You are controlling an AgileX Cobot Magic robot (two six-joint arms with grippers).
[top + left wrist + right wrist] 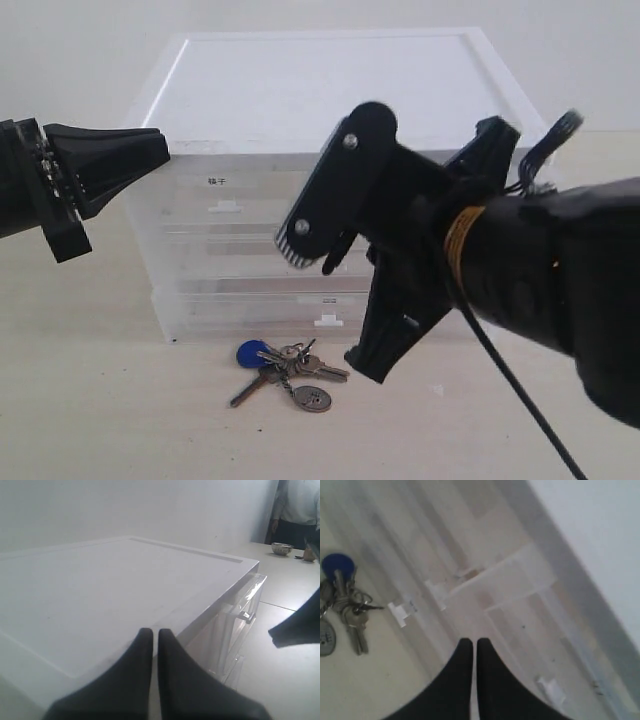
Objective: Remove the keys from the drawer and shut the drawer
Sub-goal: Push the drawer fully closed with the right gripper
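The keys [285, 372] lie on the table in front of the translucent cabinet [320, 90], a blue tag and a metal disc among them; in the right wrist view the keys [340, 605] are apart from the fingers. The drawer [225, 200], half-width with a faint dark label and a white tab handle, sits in the cabinet's upper left. I cannot tell whether it is fully in. My right gripper [333, 262] is shut and empty, close to the drawer fronts [474, 642]. My left gripper [150, 150] is shut and empty beside the cabinet's top left corner, its fingertips [145, 635] over the lid.
Full-width drawers with white tab handles [328, 321] fill the cabinet's lower rows. The right arm's black cable [520, 390] trails toward the front. In the left wrist view a top drawer front [248, 597] shows at the cabinet's edge. Beyond it are a bowl [282, 547] and a person [300, 505].
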